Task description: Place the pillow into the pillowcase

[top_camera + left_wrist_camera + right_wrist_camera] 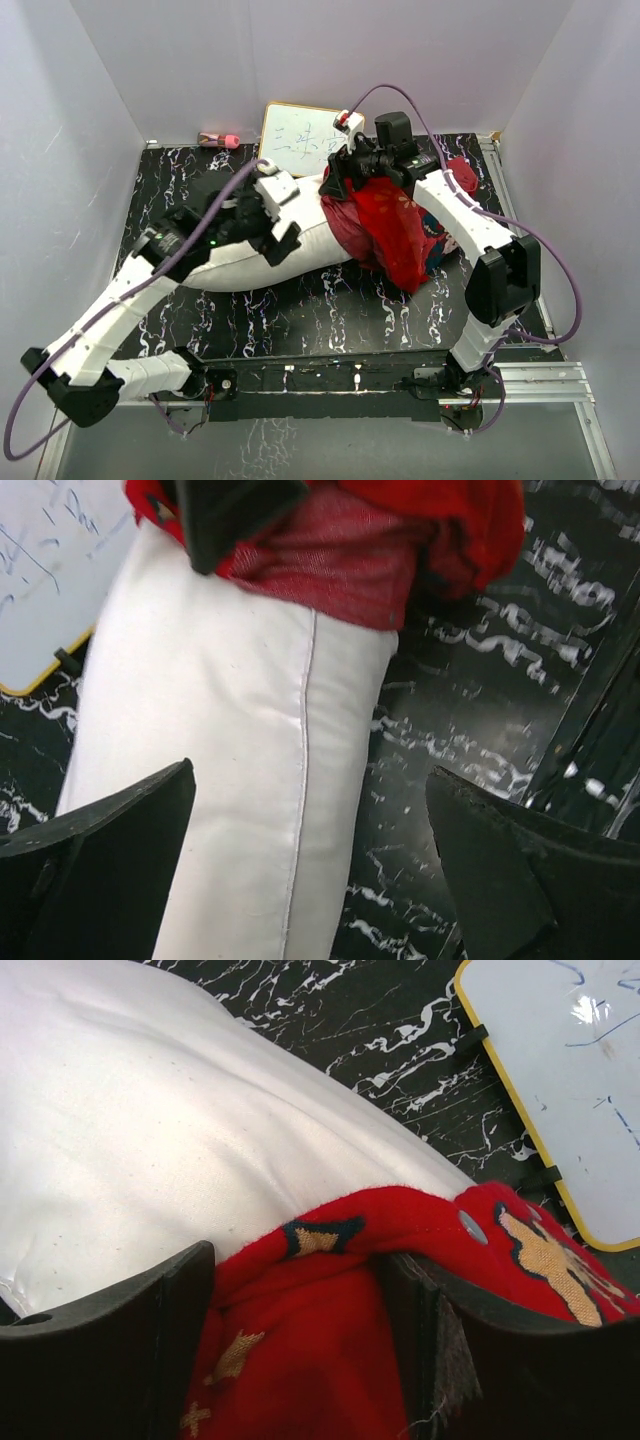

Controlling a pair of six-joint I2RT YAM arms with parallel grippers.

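Observation:
The white pillow lies across the black marbled table, its right end inside the mouth of the red pillowcase. My left gripper hovers over the pillow's middle, open, with the pillow below its spread fingers. The pillowcase covers the pillow's far end. My right gripper is at the case's mouth. In the right wrist view it is shut on bunched red pillowcase, with the rim drawn over the pillow.
A small yellow-framed whiteboard lies at the back, just behind the pillow; it also shows in the wrist views. A pink object sits at the back wall. White walls close in three sides.

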